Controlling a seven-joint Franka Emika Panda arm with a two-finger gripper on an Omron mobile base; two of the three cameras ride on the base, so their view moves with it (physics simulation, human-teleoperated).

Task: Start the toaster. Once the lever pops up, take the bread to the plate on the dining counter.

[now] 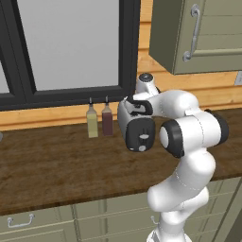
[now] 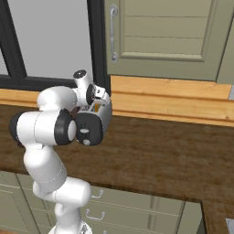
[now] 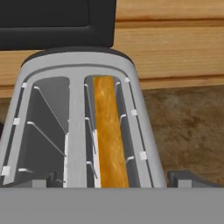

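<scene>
Gripper (image 3: pixel 112 181) spread open above the silver toaster (image 3: pixel 76 131), golden-crusted bread (image 3: pixel 109 135) upright in one slot.

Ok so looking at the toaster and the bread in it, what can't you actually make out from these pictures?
- The toaster lever: in both base views the end face shows too small, so whether it is up or down cannot be told.
- The bread: in the hand view the slot walls hide all but its top edge.
- The gripper: the hand view's bottom edge cuts off all but the fingertips.
- The bottles: labels too small to read.
</scene>
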